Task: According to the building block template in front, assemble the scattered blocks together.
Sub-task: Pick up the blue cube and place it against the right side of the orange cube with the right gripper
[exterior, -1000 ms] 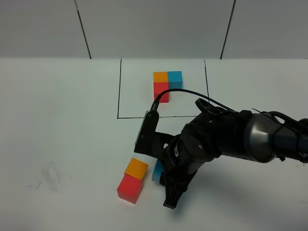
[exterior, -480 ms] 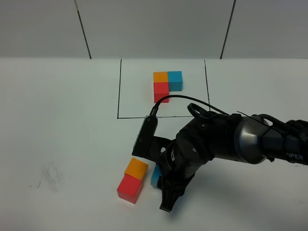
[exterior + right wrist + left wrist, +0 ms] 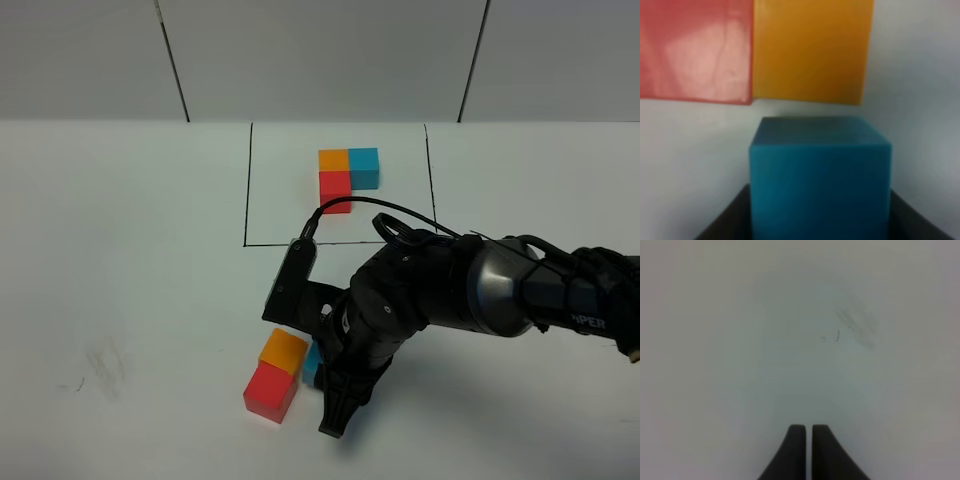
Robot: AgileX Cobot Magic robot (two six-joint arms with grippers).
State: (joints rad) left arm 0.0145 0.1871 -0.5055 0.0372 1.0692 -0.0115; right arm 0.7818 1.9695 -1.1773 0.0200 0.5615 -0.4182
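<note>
White tabletop [image 3: 130,250] w/ grey panelled wall behind: cyan-blue cube [image 3: 820,175] sits gripped between the right claw [image 3: 322,375] fingers, just beside the orange cube [image 3: 283,351] near the front edge, a thin gap showing between them in the wrist view. Orange cube touches the red cube [image 3: 271,391] in front of it; the framed template [image 3: 347,176] of three joined cubes lies well apart, toward the wall, inside a black-line rectangle. Left claw [image 3: 808,432] is clenched on nothing, over bare tabletop w/ faint scuff marks [image 3: 856,325].

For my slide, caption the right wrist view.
Right hand holds blue cube just short of the joined red and orange cubes.
</note>
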